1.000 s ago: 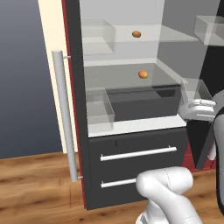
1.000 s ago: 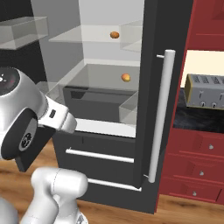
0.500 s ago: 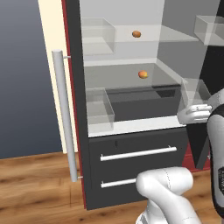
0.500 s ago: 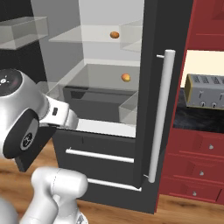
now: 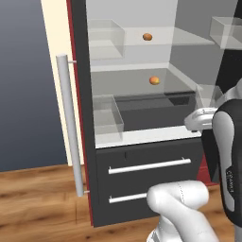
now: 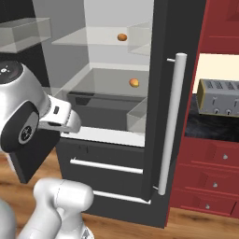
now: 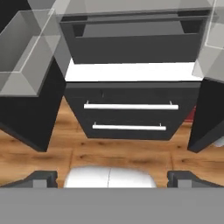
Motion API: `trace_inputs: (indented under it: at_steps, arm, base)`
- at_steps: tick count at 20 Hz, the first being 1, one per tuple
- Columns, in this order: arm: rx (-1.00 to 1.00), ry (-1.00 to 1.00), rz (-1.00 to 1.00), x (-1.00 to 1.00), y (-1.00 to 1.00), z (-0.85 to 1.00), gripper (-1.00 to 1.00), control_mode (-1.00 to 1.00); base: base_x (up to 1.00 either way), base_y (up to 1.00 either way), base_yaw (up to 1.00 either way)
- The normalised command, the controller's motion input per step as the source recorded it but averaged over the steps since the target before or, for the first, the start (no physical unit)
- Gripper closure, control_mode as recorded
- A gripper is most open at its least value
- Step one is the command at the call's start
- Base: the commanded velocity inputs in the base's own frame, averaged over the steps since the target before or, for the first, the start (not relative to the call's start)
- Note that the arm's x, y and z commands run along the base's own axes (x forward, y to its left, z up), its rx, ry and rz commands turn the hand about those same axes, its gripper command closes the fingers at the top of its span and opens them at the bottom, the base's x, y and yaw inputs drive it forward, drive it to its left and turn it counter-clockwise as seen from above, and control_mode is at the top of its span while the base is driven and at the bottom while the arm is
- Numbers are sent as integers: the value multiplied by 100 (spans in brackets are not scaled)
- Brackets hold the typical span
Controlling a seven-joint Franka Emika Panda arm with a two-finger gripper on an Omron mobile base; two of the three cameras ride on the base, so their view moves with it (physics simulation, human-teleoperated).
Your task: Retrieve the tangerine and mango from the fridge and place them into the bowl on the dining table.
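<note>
In the open fridge, upright bar handle.

- The fridge: top cut off by the upper edge in both base views; in the hand view its doors run off both sides.
- Two small orange fruits, upper shelf and lower shelf: too small to tell tangerine from mango.
- Toaster: right end cut by the frame edge.
- Gripper: finger tips barely visible above the bottom band.
</note>
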Motion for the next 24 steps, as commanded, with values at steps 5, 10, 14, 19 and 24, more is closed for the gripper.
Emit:
trace_inputs:
  at_steps: [5,10,14,19,24]
  arm:
    - [0,0,0,0,0,0,-100,100]
    - [0,0,0,0,0,0,-100,100]
    - [0,0,0,0,0,0,-100,100]
    - [0,0,0,0,0,0,-100,100]
    - [0,6,0,27,-2,7,-100,-100]
  base:
    - [45,4,-3]
    - [82,0,-2]
    - [100,0,0]
    - [100,-2,0]
    - [59,-4,0]
